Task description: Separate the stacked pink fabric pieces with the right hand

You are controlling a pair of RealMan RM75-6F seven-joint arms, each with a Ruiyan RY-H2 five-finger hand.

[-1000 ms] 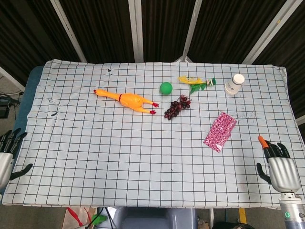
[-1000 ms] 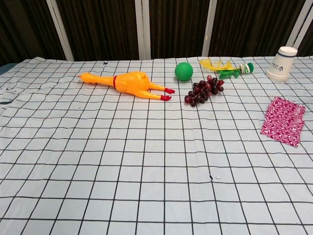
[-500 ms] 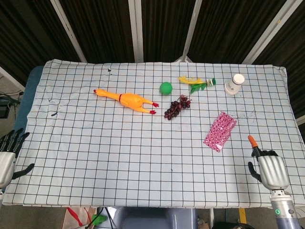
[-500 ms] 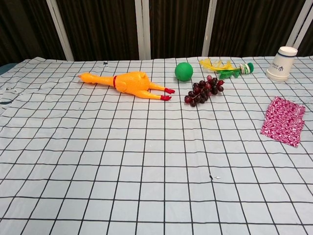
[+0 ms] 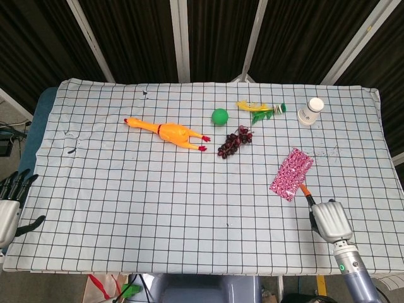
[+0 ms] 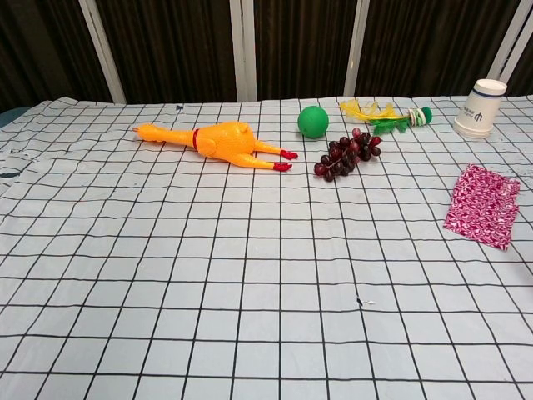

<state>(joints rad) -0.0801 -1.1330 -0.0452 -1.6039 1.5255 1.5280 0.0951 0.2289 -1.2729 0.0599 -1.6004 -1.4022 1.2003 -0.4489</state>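
Observation:
The pink patterned fabric stack lies flat on the checked tablecloth at the right side; the chest view shows the same fabric near its right edge. My right hand hovers just below and right of it at the table's front edge, holding nothing. One orange-tipped finger points out and ends right by the fabric's near corner, while the rest look curled in. My left hand hangs off the table's left edge with fingers apart and empty. Neither hand shows in the chest view.
A yellow rubber chicken, a green ball, a bunch of dark grapes, a yellow-green toy and a white cup lie further back on the checked cloth.
My right hand has moved left and down toward the fabric's near corner, its fingers curling in with one left pointing out. The left hand has barely shifted.

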